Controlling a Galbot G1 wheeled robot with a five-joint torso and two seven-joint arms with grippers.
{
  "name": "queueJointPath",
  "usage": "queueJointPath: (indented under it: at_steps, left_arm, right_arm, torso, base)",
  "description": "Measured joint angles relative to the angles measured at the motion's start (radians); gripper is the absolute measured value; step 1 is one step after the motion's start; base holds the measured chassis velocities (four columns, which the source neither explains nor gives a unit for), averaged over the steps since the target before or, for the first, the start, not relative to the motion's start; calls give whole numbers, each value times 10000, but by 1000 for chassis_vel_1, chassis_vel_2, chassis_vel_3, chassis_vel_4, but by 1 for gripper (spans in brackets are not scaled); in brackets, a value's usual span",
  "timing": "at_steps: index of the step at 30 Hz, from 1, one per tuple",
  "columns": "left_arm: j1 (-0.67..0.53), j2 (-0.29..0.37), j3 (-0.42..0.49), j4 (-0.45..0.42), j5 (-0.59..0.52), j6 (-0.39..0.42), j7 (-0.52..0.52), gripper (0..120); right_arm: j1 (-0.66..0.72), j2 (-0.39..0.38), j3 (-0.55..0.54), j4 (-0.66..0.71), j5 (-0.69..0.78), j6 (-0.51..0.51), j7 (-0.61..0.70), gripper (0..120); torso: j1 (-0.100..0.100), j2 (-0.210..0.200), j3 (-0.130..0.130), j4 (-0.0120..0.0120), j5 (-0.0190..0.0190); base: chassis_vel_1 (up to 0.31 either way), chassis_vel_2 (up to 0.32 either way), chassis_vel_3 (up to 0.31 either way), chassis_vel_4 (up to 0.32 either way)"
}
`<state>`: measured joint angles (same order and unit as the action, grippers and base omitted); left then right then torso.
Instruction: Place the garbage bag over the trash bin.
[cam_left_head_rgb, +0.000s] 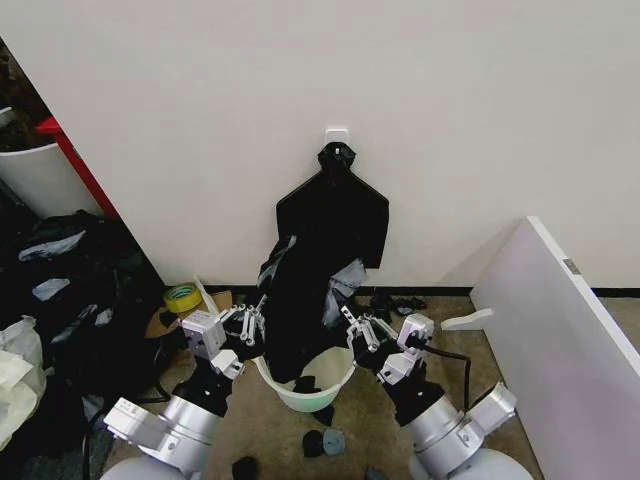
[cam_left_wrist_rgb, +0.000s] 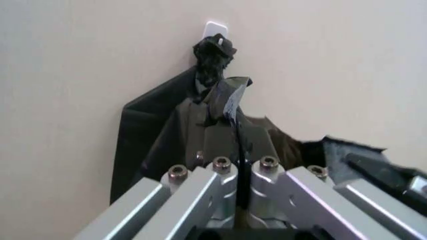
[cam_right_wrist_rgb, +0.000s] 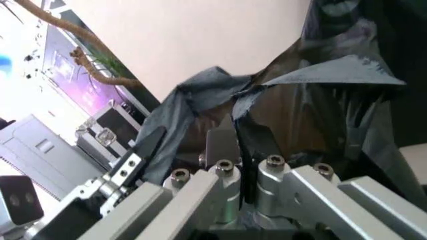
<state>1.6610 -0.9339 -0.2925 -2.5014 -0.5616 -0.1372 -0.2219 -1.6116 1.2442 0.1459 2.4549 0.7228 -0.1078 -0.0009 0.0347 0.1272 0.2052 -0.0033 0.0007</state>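
The trash bin (cam_left_head_rgb: 336, 385), a round white bucket with a pale green base, stands on the floor between my two arms. Above its mouth hangs the garbage bag (cam_left_head_rgb: 298, 315), glossy black and crinkled, its lower end dipping into the bin. My left gripper (cam_left_head_rgb: 256, 325) pinches the bag's left edge and my right gripper (cam_left_head_rgb: 352, 326) pinches its right edge. The left wrist view has that gripper (cam_left_wrist_rgb: 237, 127) shut on a strip of black film (cam_left_wrist_rgb: 233, 97). Seen from the right wrist, the right gripper (cam_right_wrist_rgb: 241, 137) is shut on folded plastic (cam_right_wrist_rgb: 320, 100).
A flat black bundle (cam_left_head_rgb: 335, 210) hangs from a white wall hook behind the bin. A heap of dark bags (cam_left_head_rgb: 70, 290) and a white tub (cam_left_head_rgb: 40, 175) lie left, with a yellow tape roll (cam_left_head_rgb: 182, 297). A white board (cam_left_head_rgb: 560, 340) leans at right. Dark scraps (cam_left_head_rgb: 325, 440) litter the floor.
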Motion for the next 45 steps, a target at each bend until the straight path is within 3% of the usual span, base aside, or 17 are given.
queueJointPath:
  at_steps: [5,11,24,45]
  left_arm:
    - [-74,-246,375,114,61,-66,-37,0]
    - [-160,-779,898,1380,467,-320,-207,0]
    - [-530,-1157,920,2999,573,-563,-443,0]
    - [1118,-1126,349,3442,1281,-1203,-940,0]
  right_arm:
    - [-188,54,-58,-470,-355,238,-5,0]
    - [-245,74,106,-1591,-876,761,336,0]
    - [-142,279,-58,-2929,-1483,962,687,0]
    - [-417,-54,-12,-3475,-3015,575,1093,0]
  torso:
    - [0,0,-1,-1,3]
    - [1,0,0,0,-1]
    - [2,-2,0,0,0]
    - [1,-1,0,1,0]
  base:
    - [0,0,0,0]
    - [0,0,0,0]
    - [0,0,0,0]
    - [0,0,0,0]
